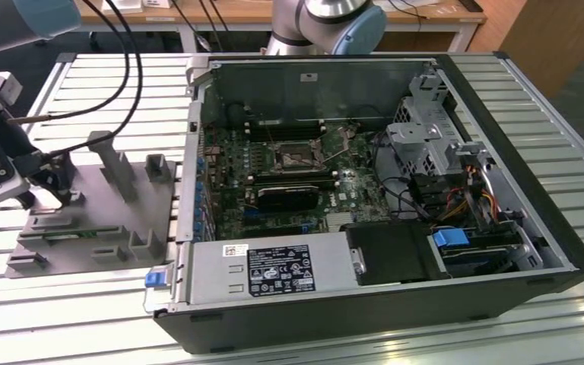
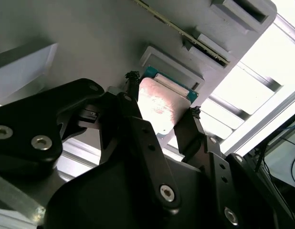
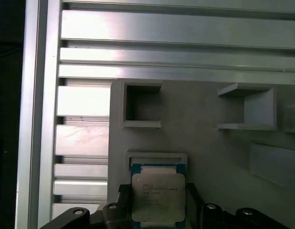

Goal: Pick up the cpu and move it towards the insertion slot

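The cpu (image 2: 162,102), a flat square chip with a shiny silver top and a green rim (image 3: 158,191), lies between my two black fingers. Its far edge is at a shallow pocket of the grey fixture plate (image 3: 209,143). My gripper (image 2: 163,95) is shut on the cpu, with a fingertip (image 2: 131,80) pressed against each side. In the exterior view the gripper (image 1: 57,199) is low over the fixture (image 1: 99,228) at that view's left. The insertion slot (image 1: 297,156), a square socket with a silvery frame, sits on the motherboard inside the open computer case, well to that view's right of the gripper.
Upright grey blocks (image 1: 109,163) stand on the fixture beside the gripper. The case's side wall (image 1: 192,152) rises between fixture and motherboard. A black heatsink (image 1: 287,198) and RAM slots lie near the socket. Cables (image 1: 130,61) hang above the fixture. The table is slatted aluminium (image 3: 176,28).
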`<state>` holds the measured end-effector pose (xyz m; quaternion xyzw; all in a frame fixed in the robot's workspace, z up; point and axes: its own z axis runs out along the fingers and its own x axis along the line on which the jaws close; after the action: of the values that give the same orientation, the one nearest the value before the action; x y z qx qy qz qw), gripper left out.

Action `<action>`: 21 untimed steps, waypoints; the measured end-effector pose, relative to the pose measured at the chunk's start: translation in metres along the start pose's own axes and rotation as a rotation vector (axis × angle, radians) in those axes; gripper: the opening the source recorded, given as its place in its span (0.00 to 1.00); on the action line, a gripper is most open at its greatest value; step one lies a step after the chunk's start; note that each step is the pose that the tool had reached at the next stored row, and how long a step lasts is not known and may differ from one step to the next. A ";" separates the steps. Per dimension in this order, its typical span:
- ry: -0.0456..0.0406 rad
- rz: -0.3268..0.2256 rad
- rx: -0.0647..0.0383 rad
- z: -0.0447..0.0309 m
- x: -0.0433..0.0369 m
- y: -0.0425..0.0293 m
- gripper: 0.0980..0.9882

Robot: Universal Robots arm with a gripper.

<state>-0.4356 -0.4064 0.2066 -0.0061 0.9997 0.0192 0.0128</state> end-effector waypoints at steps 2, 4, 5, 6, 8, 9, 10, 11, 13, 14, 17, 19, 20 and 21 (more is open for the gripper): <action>-0.0001 0.000 0.000 -0.0033 -0.0001 0.0001 0.50; -0.0002 0.000 0.000 -0.0063 -0.0002 0.0002 0.50; -0.0002 0.000 0.000 -0.0079 -0.0002 0.0003 0.50; -0.0003 0.000 0.000 -0.0095 -0.0003 0.0003 0.50; -0.0007 0.000 0.000 -0.0130 -0.0004 0.0005 0.50; -0.0008 0.000 0.000 -0.0146 -0.0004 0.0005 0.50; -0.0008 0.000 0.000 -0.0160 -0.0004 0.0006 0.50; -0.0008 0.000 0.000 -0.0175 -0.0005 0.0006 0.50; -0.0010 0.000 0.000 -0.0201 -0.0005 0.0007 0.50; -0.0011 0.000 0.000 -0.0212 -0.0006 0.0008 0.50; -0.0013 0.000 0.000 -0.0239 -0.0006 0.0009 0.50; -0.0014 0.000 0.000 -0.0258 -0.0007 0.0010 0.50; -0.0015 0.000 0.000 -0.0267 -0.0007 0.0010 0.50; -0.0015 0.000 0.000 -0.0276 -0.0007 0.0010 0.50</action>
<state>-0.4356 -0.4064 0.2343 -0.0061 0.9997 0.0192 0.0136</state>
